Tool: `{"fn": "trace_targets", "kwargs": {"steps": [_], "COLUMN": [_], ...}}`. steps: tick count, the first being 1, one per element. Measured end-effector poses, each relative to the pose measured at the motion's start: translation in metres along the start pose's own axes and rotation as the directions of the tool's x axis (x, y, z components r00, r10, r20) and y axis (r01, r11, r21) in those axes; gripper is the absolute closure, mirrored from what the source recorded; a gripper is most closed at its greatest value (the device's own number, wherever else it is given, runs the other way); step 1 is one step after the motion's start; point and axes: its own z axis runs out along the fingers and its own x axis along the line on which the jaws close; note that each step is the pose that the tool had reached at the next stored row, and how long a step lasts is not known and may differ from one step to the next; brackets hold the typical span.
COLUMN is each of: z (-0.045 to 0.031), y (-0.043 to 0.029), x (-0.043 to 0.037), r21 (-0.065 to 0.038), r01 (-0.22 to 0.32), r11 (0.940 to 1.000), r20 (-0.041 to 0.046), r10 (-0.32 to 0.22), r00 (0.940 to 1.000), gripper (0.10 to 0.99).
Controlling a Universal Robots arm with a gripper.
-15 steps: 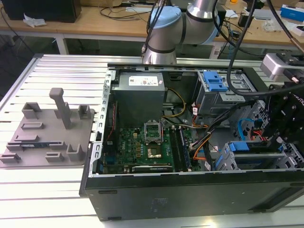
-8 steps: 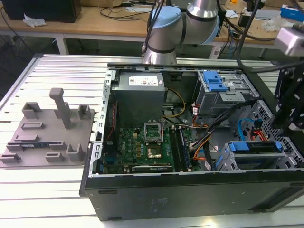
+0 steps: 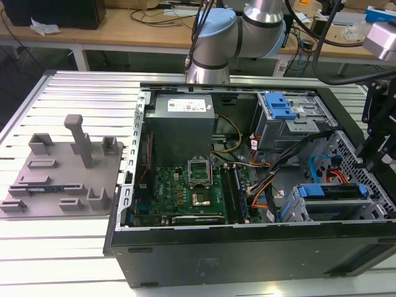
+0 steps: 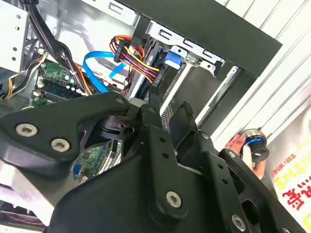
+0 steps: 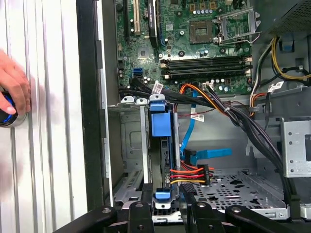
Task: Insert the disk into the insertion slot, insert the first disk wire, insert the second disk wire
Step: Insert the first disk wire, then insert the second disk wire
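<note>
The black two-fingered pincer [image 5: 170, 212] stands open, its jaws apart on either side of the near end of the disk and closed on nothing; most of its linkage is cut off at the picture's edge in the first wrist view, and in the second wrist view [image 4: 167, 110] its black body hides much of the case floor.

Just ahead of it the flat hard drive in its bright blue plastic frame [image 5: 161, 125] sits edge-on inside the low grey sheet-metal bay [image 5: 131, 145], so that only the blue clips and a dark edge show and its label is hidden. In the exterior view the disk [image 3: 328, 190] lies in that slot [image 3: 297, 207] at the case's corner on the exterior view's right.

A bundle of red, yellow and black wires [image 5: 187, 174] and a flat blue cable [image 5: 211, 153] reach the drive's side; whether either plug is seated cannot be made out.

Beyond lies the green motherboard [image 5: 194, 43]. Small white tags [image 5: 197, 117] hang on the cables, their print too small to read.

Outside the case wall a person's hand [image 5: 12, 90] rests on a round blue and black button [image 5: 6, 112], both cut off at the edge
</note>
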Motion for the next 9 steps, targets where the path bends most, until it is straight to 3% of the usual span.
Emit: {"fn": "trace_targets", "kwargs": {"steps": [9], "z": [-0.0007], "y": [0.0000], "x": [0.0001], "r21": [0.000], "r01": [0.000], "r11": [1.0000], "r20": [0.0001], "r10": [0.000], "r00": [1.0000], "gripper": [0.725]}}
